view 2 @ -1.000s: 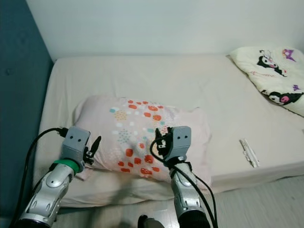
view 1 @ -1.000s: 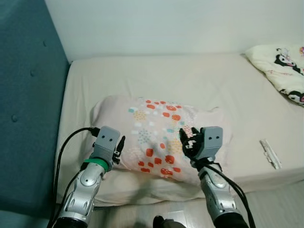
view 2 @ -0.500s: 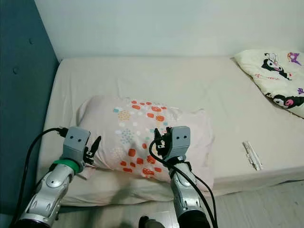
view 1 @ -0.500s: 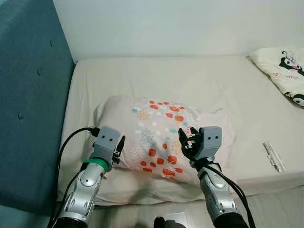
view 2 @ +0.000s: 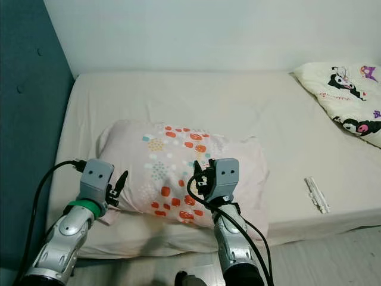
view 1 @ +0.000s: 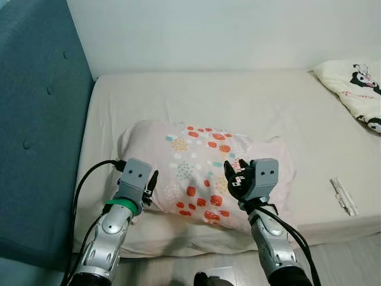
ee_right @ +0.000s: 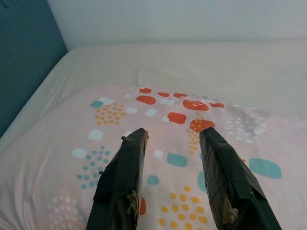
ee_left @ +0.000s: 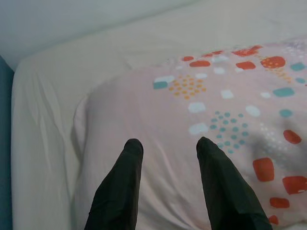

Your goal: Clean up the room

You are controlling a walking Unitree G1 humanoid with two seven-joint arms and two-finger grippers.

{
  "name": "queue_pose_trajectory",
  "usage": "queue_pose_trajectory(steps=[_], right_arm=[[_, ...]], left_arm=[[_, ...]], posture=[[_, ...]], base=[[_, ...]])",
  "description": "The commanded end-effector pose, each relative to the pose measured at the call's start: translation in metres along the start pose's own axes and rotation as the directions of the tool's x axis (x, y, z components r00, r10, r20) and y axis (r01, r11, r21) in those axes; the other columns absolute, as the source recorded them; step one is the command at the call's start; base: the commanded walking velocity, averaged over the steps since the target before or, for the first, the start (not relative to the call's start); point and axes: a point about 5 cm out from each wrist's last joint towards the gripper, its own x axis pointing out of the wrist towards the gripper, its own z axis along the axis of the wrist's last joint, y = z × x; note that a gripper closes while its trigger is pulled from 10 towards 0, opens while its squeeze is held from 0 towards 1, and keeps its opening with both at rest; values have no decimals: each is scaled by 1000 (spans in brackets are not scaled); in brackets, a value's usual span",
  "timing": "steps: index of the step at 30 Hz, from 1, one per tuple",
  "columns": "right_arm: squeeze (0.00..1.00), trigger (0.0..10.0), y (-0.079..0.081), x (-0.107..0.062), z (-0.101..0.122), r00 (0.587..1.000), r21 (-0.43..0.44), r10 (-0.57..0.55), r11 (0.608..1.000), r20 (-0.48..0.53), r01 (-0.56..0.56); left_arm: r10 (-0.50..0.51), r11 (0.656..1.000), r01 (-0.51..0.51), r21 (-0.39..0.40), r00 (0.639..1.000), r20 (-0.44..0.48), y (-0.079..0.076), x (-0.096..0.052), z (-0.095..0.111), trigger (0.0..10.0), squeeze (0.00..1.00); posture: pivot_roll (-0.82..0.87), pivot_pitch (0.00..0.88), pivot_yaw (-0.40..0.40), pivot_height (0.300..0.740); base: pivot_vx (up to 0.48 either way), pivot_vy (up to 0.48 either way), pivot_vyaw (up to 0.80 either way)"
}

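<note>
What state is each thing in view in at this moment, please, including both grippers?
Pillow: lying flat near the mattress's front edge, not gripped.
Left gripper: open, poised over the pillow's left end.
Right gripper: open, over the pillow's right part.
Blanket: rumpled at the bed's far right.
Small white object: lying flat on the mattress, right of the pillow.
Mattress: covered by a lightly wrinkled sheet.

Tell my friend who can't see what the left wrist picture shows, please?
Two long black fingers of the left gripper, spread apart, reach over a pale pink pillow dotted with orange and teal shapes. The pillow lies on a cream bed sheet, with a white wall behind.
</note>
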Motion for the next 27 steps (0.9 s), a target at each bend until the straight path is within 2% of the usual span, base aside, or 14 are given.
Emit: queue_pose_trajectory(steps=[1, 10, 27], right_arm=[[0, 10000, 0, -2, -4, 1000, 2, 0, 1000, -13, 0], [0, 10000, 1, -1, -4, 1000, 2, 3, 1000, -12, -3], [0, 10000, 1, -3, -5, 1000, 5, -3, 1000, -14, 4]], left_arm=[[1, 1000, -2, -12, 999, -46, 1, -4, -11, 10000, 0], [2, 1000, -2, -5, 999, -41, 2, -4, -11, 10000, 0], [-15, 1000, 15, 2, 1000, -20, 0, -5, -8, 10000, 0]], posture=[[40, 65, 20, 740], [42, 65, 20, 740], [40, 75, 22, 740]], base=[[0, 480, 0], [0, 462, 0], [0, 0, 0]])
